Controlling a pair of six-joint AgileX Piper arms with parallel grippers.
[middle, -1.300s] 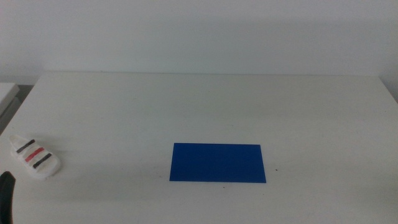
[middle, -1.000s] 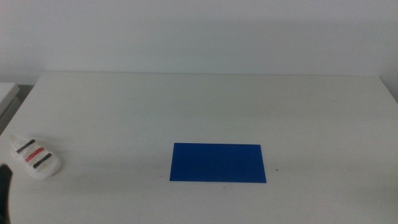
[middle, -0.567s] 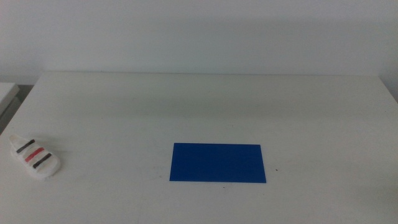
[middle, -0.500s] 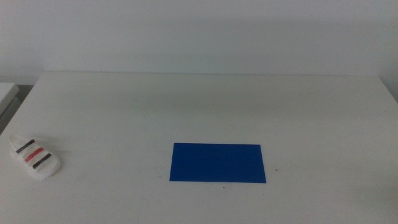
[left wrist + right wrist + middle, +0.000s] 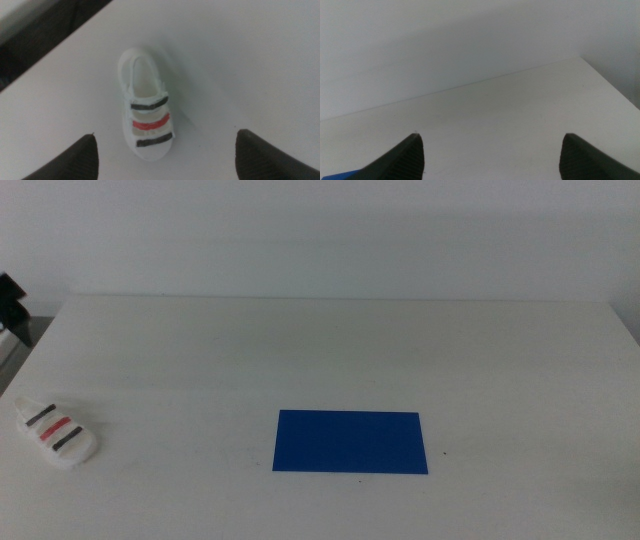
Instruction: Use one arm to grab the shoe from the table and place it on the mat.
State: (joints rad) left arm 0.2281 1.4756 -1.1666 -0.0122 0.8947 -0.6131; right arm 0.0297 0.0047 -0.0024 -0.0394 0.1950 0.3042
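The left hand (image 5: 165,155) has moved from the table's (image 5: 330,350) near-left corner and now hangs wide open, empty, above the shoe (image 5: 146,112). The grasp comes next; the mat (image 5: 350,442) waits mid-table, the right hand (image 5: 490,155) idles open.

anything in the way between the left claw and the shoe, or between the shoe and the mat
Nothing visible. The left claw hangs open above the shoe, with only air between them. Between the shoe and the mat lies only bare table. The right claw waits open, apart from both.
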